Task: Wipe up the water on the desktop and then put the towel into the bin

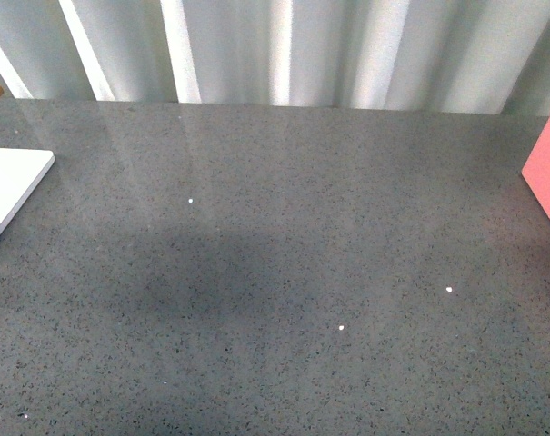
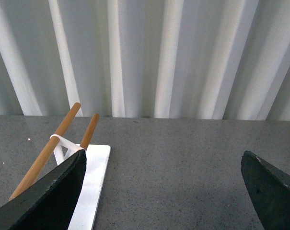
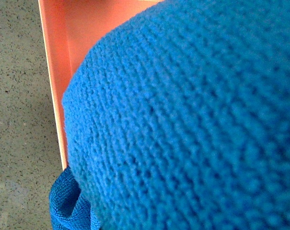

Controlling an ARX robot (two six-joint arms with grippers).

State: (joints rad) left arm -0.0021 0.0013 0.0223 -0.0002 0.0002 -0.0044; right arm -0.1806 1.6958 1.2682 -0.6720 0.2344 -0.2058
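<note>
Filling almost the whole right wrist view, the towel (image 3: 183, 120) bulged right against the lens, its blue pile hiding the right claw, so whether that claw gripped it could not be told. Just behind the cloth stood the orange-pink wall of the bin (image 3: 56, 72), with the towel at or over its edge and speckled bench beside it. In the left wrist view the left claw (image 2: 164, 191) stood wide apart with nothing between its dark fingers (image 2: 53, 196). Beyond it lay a white board (image 2: 94, 182) carrying two wooden rods (image 2: 49, 148). From the front, the bench (image 1: 275, 272) stretched back to a pale corrugated wall (image 1: 347, 45).
</note>
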